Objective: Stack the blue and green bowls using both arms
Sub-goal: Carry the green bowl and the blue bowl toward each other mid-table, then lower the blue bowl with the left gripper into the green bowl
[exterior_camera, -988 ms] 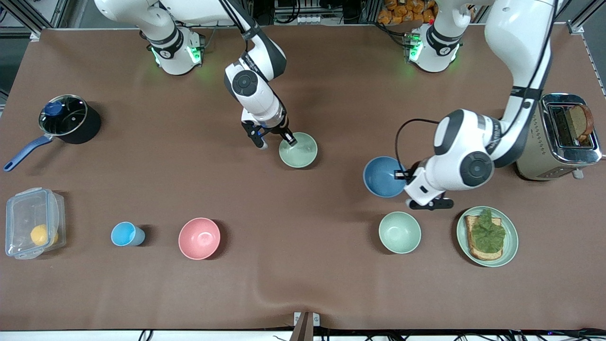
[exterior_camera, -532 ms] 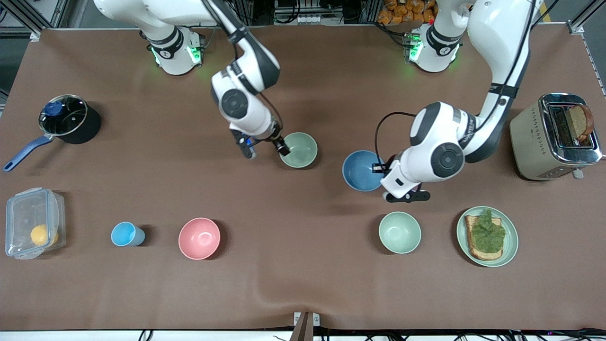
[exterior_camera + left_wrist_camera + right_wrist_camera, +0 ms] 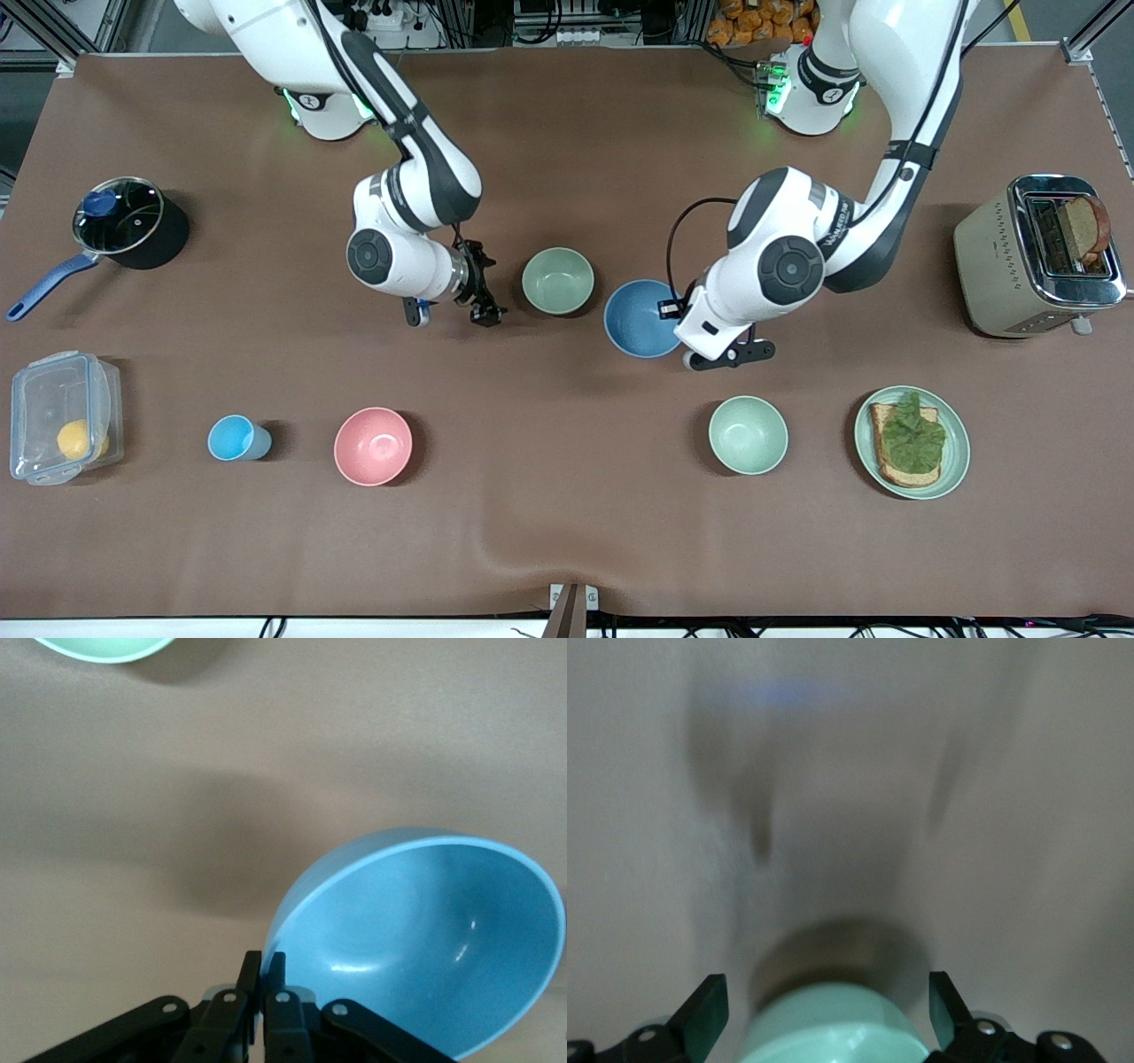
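Note:
The sage green bowl (image 3: 557,280) stands upright on the brown table near its middle. My right gripper (image 3: 489,286) is open and empty beside it, toward the right arm's end. In the right wrist view the green bowl (image 3: 833,1028) shows between the spread fingers (image 3: 705,1007), untouched. My left gripper (image 3: 676,312) is shut on the rim of the blue bowl (image 3: 641,318) and holds it tilted, close beside the green bowl toward the left arm's end. In the left wrist view my left gripper (image 3: 263,967) pinches the blue bowl's (image 3: 425,939) rim.
A paler mint bowl (image 3: 748,434) and a plate with toast (image 3: 952,461) lie nearer the camera at the left arm's end. A pink bowl (image 3: 373,446), light-blue cup (image 3: 236,438), plastic box (image 3: 62,416), pot (image 3: 124,221) and toaster (image 3: 1036,257) stand around.
My left gripper has carried the blue bowl toward the green bowl. My right gripper has let go of the green bowl's rim and drawn back toward the right arm's end.

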You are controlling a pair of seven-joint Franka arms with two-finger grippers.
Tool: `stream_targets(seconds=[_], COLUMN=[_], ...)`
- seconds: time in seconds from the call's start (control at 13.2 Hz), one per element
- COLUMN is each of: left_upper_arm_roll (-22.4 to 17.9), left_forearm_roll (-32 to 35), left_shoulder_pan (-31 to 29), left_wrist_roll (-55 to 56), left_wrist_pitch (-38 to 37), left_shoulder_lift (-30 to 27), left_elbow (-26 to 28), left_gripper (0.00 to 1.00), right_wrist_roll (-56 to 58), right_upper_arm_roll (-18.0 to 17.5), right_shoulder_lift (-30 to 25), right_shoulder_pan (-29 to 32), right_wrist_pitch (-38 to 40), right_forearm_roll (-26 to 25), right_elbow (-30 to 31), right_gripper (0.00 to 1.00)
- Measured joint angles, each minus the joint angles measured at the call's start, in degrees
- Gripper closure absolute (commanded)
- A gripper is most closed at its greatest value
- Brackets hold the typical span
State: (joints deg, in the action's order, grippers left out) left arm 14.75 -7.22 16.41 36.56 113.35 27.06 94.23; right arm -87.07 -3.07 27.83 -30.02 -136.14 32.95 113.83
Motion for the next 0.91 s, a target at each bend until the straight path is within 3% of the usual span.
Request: stream_targets(seconds=[0.3,0.91], left_upper_arm_roll=[0.0,0.0], left_forearm_roll=[0.0,0.0], left_shoulder_pan=[0.9,5.8], left_wrist_roll=[1.7,8.2], left_wrist_pitch=[-0.2,-0.2], left_shoulder_lift=[0.0,0.1], left_elbow=[0.0,0.3], left_gripper=[1.00,1.00], right_wrist_roll=[0.0,0.0], right_upper_arm_roll=[-0.7,-0.8], right_shoulder_lift=[3.1,3.2], right_shoulder_pan=[-1.3,-2.0], right_wrist_pitch=[-5.7,-7.2], right_forearm_roll=[8.2,9.5], right_elbow=[0.1,0.7], right_gripper=[0.00,0.00])
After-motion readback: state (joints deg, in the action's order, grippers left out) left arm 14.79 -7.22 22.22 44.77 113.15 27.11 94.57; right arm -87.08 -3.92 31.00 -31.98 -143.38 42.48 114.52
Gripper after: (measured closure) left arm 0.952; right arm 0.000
